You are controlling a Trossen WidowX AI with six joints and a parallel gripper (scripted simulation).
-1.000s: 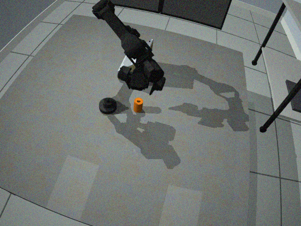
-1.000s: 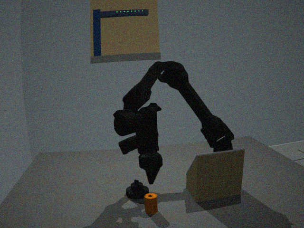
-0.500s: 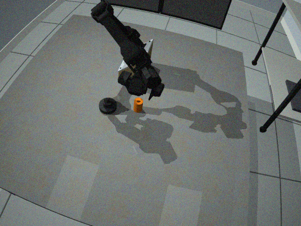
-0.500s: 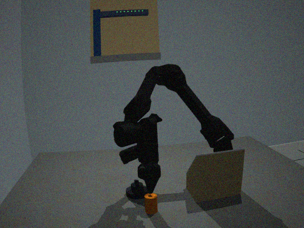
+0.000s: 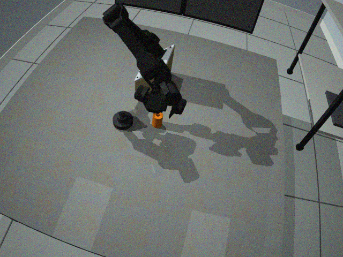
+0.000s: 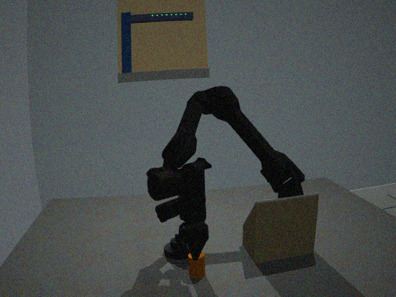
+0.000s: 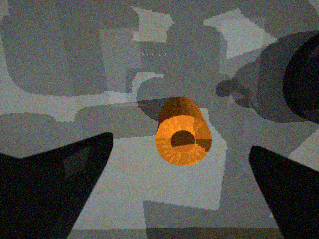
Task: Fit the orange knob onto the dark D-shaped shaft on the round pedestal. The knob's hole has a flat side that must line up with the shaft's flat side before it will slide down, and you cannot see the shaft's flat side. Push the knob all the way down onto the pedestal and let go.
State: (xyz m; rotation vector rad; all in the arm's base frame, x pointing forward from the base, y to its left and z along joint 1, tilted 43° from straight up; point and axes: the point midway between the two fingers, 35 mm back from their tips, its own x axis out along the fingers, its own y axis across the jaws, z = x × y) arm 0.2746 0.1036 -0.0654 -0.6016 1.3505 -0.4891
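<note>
The orange knob (image 5: 157, 122) (image 6: 197, 269) (image 7: 183, 156) stands upright on the table, apart from the pedestal. Its hole faces up, and in the wrist view the hole's flat side is toward the lower edge. My gripper (image 6: 195, 255) (image 7: 180, 145) is open and points down over the knob. In the wrist view one finger is on each side of the knob, with a gap on both sides. In the exterior view a fingertip overlaps the knob's top. The dark round pedestal (image 5: 122, 125) (image 6: 172, 253) (image 7: 305, 80) stands beside the knob, its shaft upright and bare; the shaft's flat side cannot be made out.
A tan block (image 6: 281, 231) with a white, angled top stands behind the gripper and partly under the arm in the top view. Shadows of the arm lie around the knob. Black posts (image 5: 318, 121) stand beyond the table's right edge.
</note>
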